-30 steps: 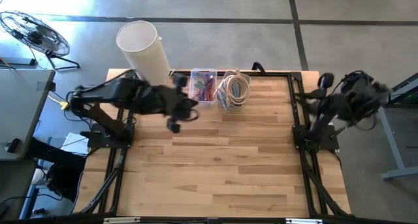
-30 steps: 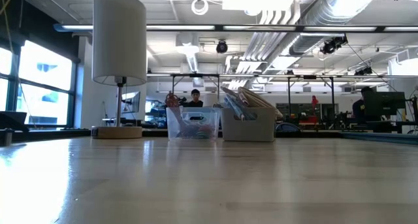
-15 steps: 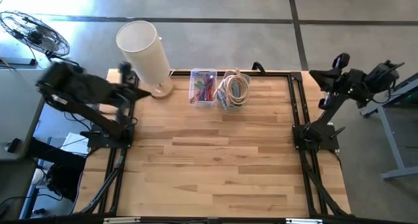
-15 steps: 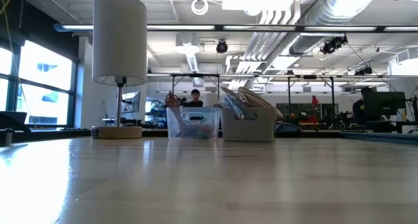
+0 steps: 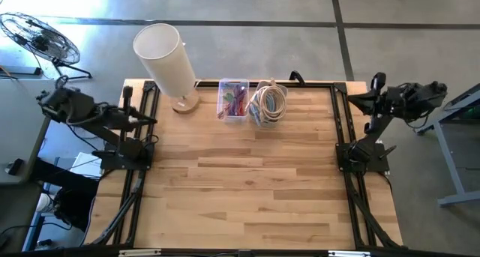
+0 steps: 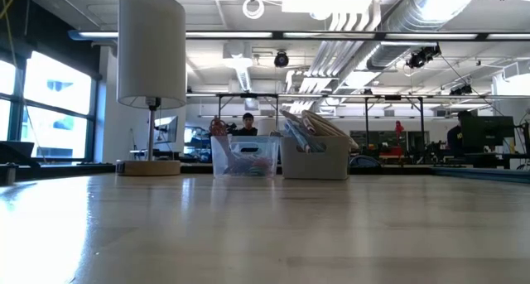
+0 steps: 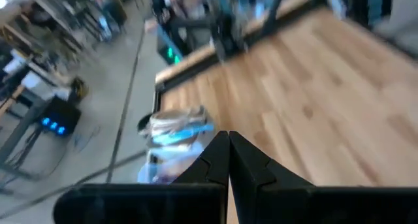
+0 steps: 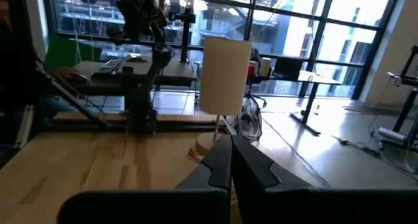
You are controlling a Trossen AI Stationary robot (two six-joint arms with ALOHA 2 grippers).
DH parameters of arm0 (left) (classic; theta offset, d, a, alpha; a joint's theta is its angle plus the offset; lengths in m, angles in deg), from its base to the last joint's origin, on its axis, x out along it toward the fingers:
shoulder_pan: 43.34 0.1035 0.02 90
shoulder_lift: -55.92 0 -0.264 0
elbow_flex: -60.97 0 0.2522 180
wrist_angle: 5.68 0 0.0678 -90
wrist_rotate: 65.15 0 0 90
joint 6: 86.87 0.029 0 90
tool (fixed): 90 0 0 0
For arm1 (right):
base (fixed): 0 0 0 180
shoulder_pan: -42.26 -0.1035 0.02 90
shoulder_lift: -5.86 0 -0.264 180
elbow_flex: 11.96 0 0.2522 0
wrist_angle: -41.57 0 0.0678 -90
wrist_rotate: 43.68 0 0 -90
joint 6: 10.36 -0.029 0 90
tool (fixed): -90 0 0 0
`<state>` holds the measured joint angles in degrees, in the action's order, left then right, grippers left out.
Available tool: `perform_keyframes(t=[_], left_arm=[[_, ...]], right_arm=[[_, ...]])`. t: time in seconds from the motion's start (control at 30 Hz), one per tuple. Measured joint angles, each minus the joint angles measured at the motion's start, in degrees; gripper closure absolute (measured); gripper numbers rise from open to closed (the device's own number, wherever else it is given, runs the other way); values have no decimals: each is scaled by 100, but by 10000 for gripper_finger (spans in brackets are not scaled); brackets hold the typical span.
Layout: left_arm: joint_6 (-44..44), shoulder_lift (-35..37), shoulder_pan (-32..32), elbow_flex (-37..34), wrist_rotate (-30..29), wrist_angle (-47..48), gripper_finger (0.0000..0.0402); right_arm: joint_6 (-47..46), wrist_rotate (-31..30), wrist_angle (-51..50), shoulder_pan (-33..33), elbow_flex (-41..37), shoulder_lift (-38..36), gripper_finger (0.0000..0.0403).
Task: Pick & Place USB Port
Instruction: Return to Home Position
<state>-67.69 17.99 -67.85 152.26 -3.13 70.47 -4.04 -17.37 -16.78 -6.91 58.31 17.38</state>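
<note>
I cannot pick out a single USB port. A clear bin (image 5: pixel 233 98) of coloured small parts and a white bin (image 5: pixel 268 103) of coiled cables stand on the table at its far edge; the low view shows the clear bin (image 6: pixel 245 157) and the white bin (image 6: pixel 315 156) too. My left gripper (image 5: pixel 150 121) is shut and empty, drawn back over the table's left edge; its shut fingertips (image 7: pixel 228 142) point across the table. My right gripper (image 5: pixel 358 100) hovers over the right edge, shut and empty, its fingertips (image 8: pixel 231 145) pointing toward the lamp.
A tall white lamp (image 5: pixel 166 62) stands at the far left corner, beside the clear bin. A black frame (image 5: pixel 341 122) runs along the table's sides. The wooden tabletop (image 5: pixel 240 182) lies bare from the bins to the near edge. People sit in the room beyond (image 6: pixel 247 122).
My left gripper has pulled away from the clear bin toward the table's left edge, and the arm has folded back over its base. My right arm has drawn back and sunk a little at the right edge. The bins and lamp have kept still.
</note>
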Motion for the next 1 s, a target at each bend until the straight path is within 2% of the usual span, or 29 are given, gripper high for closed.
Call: perform_keyframes(t=[0.2, 0.4, 0.53, 0.7, 0.87, 1.0], left_arm=[[-2, 1684, 9, -2453, 380, -1970, 401], [-30, 2618, 11, -4093, 704, -3354, 401], [-50, 2802, 11, -4743, 969, -3945, 401], [-158, 2811, 11, -5236, 1196, -4405, 401], [-148, 2816, 11, -5591, 1206, -4986, 401], [-153, 2821, 11, -5952, 1249, -5398, 401]], right_arm=[[-704, 137, -445, -2, -62, -1, 403], [-1029, 220, -456, -2, -543, -1, 403], [-1365, 280, -455, -2, -972, -70, 403], [-1899, 337, -375, -2, -1578, -429, 403], [-1111, 425, 647, 0, -1966, -914, 403], [-1052, 448, 869, -2, -2194, -1082, 403]])
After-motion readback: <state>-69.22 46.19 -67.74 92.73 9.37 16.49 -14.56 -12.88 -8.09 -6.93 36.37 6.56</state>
